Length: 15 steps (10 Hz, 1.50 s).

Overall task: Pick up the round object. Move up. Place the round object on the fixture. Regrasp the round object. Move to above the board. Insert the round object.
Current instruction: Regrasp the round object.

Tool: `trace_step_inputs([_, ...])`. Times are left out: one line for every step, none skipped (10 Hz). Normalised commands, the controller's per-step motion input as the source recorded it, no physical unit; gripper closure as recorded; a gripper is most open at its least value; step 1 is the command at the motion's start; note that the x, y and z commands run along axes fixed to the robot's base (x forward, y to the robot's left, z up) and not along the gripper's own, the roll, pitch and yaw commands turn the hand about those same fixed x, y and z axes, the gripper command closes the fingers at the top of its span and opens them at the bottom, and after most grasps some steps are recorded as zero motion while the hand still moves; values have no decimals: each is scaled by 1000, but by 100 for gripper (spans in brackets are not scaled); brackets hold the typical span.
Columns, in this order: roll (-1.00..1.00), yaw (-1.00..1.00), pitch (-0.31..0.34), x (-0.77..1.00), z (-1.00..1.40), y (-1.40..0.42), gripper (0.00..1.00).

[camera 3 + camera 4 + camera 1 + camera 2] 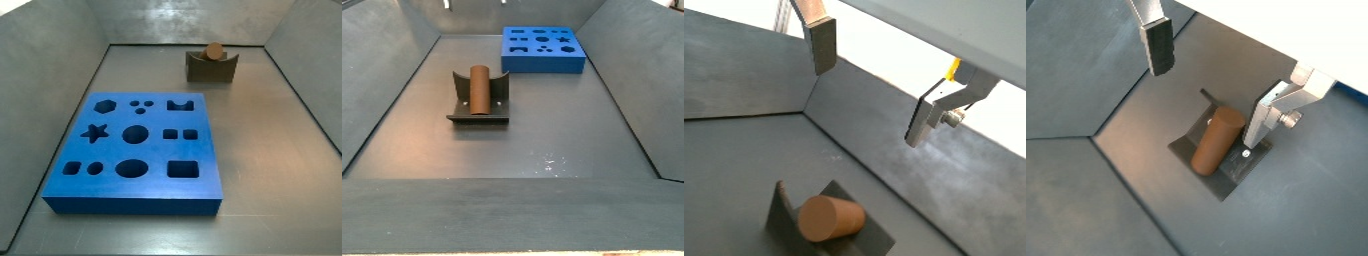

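Grey metal floor and sloped walls enclose the work area. Both wrist views show the gripper (1207, 85) raised, its two silver fingers (823, 48) spread wide apart with nothing between them. Below the gripper, the round object (1217, 141) lies on its side in the notch of the fixture (1197, 155), untouched by either finger; a side view confirms the orange-brown peg (477, 86) resting lengthwise along the cradle. Well apart from the fixture (210, 68), the board (134, 155) lies flat on the floor; the gripper's fingertips just show at the top edge of one side view.
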Motion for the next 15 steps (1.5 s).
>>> trace_step_inputs([1000,52,83,61,-16,-35,0])
trace_step_inputs([1000,60,106,65,-9,-37,0])
trace_step_inputs([1000,74,136,71,-11,-42,0])
trace_step_inputs([1000,102,184,82,-15,-41,0])
trace_step_inputs([1000,134,226,93,-17,-42,0])
trace_step_inputs([1000,178,278,102,-20,-45,0])
trace_step_inputs([756,162,260,104,-20,-49,0])
trace_step_inputs([578,180,226,101,-20,-46,0])
trace_step_inputs([479,194,203,94,-19,-42,0])
trace_step_inputs([507,295,60,36,-1000,70,0])
trace_step_inputs([482,298,35,38,-1000,71,0])
trace_step_inputs([401,253,-25,50,-1000,59,0])
trace_step_inputs([324,216,-60,61,-1000,52,0])
trace_step_inputs([241,168,-110,78,-1000,47,0])
trace_step_inputs([215,146,-135,84,-1000,45,0])
